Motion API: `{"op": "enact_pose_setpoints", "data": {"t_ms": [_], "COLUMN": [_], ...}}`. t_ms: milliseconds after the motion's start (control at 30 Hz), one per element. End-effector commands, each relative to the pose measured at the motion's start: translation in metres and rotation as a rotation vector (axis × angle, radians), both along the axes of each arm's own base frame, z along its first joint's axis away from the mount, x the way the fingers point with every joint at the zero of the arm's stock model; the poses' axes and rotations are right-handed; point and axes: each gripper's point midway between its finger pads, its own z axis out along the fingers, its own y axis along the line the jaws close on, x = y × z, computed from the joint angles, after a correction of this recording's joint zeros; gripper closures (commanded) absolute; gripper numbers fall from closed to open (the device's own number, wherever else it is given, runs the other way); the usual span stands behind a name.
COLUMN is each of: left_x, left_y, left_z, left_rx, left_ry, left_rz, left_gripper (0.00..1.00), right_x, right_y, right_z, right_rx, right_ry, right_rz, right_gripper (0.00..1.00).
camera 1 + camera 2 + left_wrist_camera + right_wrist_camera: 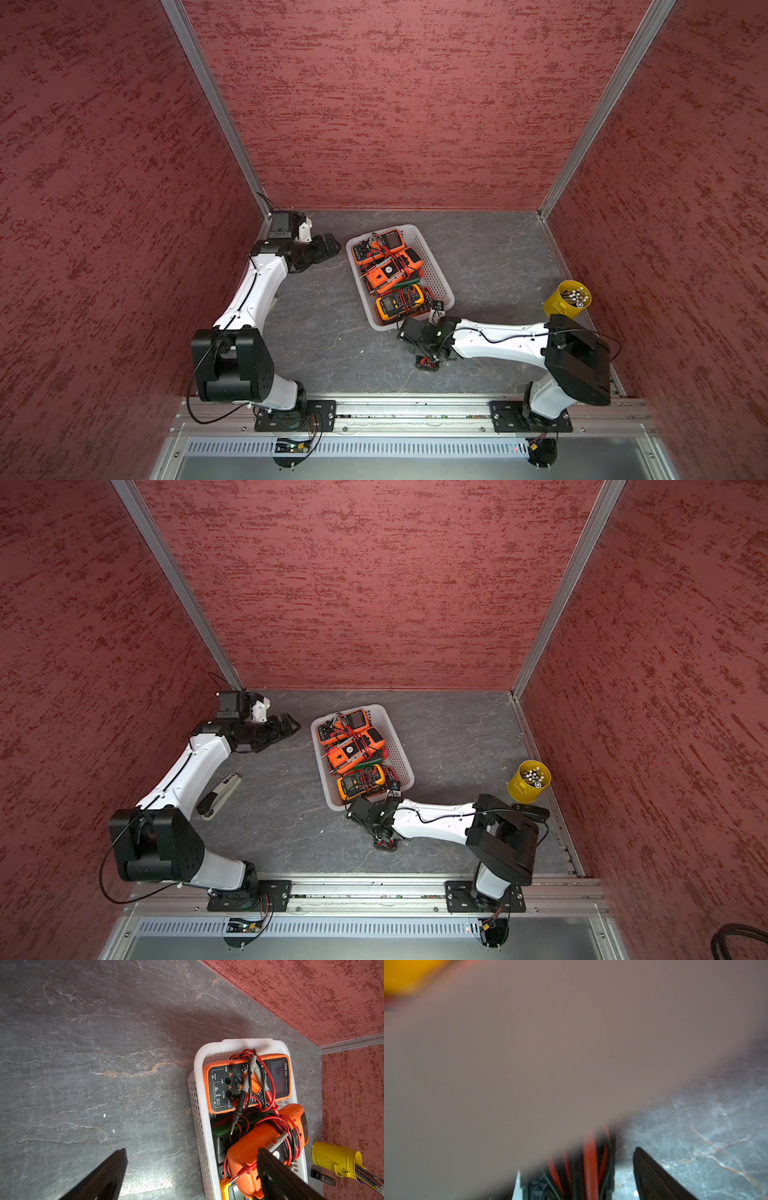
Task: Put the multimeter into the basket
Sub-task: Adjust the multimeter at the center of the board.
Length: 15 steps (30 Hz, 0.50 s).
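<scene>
The multimeter (pixel 427 363) is a small black one wrapped in red and black leads, and it lies on the grey table just in front of the white perforated basket (pixel 434 270). My right gripper (pixel 428 356) points straight down over it with a finger on either side. In the right wrist view one dark finger (pixel 654 1176) stands apart from the multimeter (pixel 571 1180), and a blur hides the other finger. Several orange meters and a yellow one fill the basket (pixel 397 746). My left gripper (pixel 328 245) hovers open and empty at the basket's far left (pixel 197 1068).
A yellow cup (pixel 567 299) holding pens stands at the right wall, with a small black object (pixel 532 811) beside it. A white stapler-like thing (pixel 218 796) lies by the left arm. Red walls close in three sides.
</scene>
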Motion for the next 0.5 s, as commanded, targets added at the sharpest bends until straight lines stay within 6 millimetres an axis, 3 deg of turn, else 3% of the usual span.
{"op": "enact_pose_setpoints", "data": {"t_ms": [0, 200, 467], "left_x": [0.005, 0.005, 0.006], "left_y": [0.005, 0.009, 0.008], "left_z": [0.011, 0.013, 0.012], "left_rx": [0.016, 0.019, 0.012], "left_ry": [-0.028, -0.031, -0.026], "left_rz": [0.005, 0.012, 0.011], "left_gripper": [0.0, 0.0, 0.0], "right_x": [-0.033, -0.037, -0.047], "right_y": [-0.016, -0.005, -0.01], "right_z": [-0.021, -0.027, -0.053], "right_rx": [-0.071, -0.042, -0.042], "right_ry": [0.121, 0.125, 0.173], "right_rz": [0.039, 0.087, 0.089], "right_gripper": [0.13, 0.16, 0.19]}}
